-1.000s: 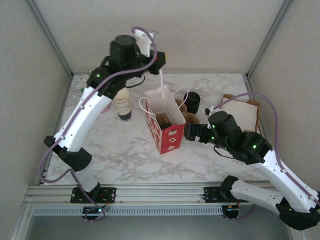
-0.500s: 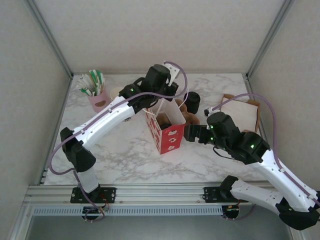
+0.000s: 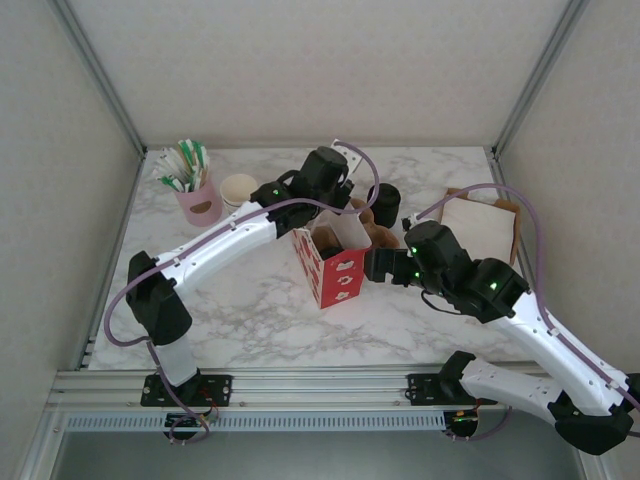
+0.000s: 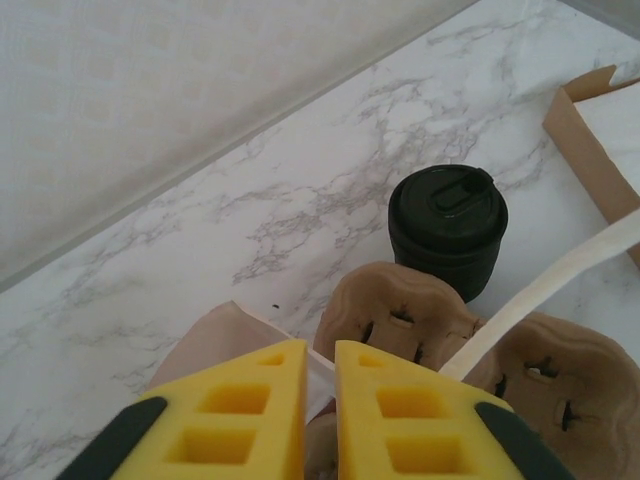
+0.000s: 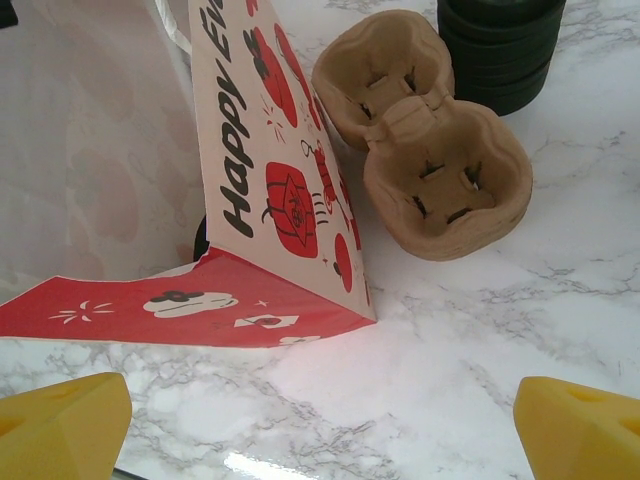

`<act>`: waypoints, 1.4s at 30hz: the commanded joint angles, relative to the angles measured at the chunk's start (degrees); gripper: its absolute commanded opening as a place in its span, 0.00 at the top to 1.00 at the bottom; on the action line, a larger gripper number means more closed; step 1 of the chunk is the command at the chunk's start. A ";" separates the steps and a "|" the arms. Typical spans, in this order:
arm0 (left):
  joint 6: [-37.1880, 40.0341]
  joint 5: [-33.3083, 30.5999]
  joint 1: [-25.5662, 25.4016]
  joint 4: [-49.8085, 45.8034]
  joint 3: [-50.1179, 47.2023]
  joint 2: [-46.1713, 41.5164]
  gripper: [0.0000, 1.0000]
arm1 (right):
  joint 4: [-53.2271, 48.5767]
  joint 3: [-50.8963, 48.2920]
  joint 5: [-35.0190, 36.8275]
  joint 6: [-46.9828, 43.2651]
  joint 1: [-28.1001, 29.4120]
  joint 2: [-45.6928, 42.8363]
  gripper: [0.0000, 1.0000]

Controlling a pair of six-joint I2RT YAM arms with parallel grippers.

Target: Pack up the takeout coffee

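The red-and-white paper bag [image 3: 335,265] stands open mid-table; its printed side [image 5: 270,180] faces the right wrist camera. Low inside it lies a dark round shape [image 3: 323,243] that looks like the takeout coffee's black lid; its body is hidden. My left gripper [image 3: 338,205] hangs over the bag's far rim. Its yellow pads [image 4: 250,400] are a narrow gap apart with nothing between them [image 4: 320,345]. The bag's white handle curves up just right of them. My right gripper [image 3: 372,265] hangs wide open above the marble beside the bag [image 5: 320,410].
A brown pulp cup carrier [image 3: 375,232] [image 5: 440,170] lies behind the bag, with a black stack of lids [image 3: 385,200] [image 4: 447,225] beyond it. At back left stand a pink holder of stirrers [image 3: 197,200] and cream cups [image 3: 238,188]. A napkin tray [image 3: 480,225] sits right.
The left arm came down from high above the bag, where it held the white straw upright, to the bag's far rim, and its jaws have parted slightly. The right arm edged toward the bag.
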 commanded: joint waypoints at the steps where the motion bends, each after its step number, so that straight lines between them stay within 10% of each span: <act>1: -0.30 -1.46 0.42 0.29 -0.78 -1.53 0.79 | 0.94 0.07 0.87 -0.60 -0.30 0.14 0.01; 8: -1.52 -0.79 0.60 -1.37 1.01 -3.28 0.69 | 1.24 0.20 0.53 -0.67 -0.35 0.29 0.01; 28: -13.71 13.63 4.50 3.54 -9.61 -26.62 0.01 | -1.20 2.14 -1.03 0.98 -0.37 -2.03 0.01; 42: -24.81 7.27 4.76 6.43 -30.33 -51.93 0.00 | -10.18 -0.84 0.36 9.55 -0.35 -11.39 0.01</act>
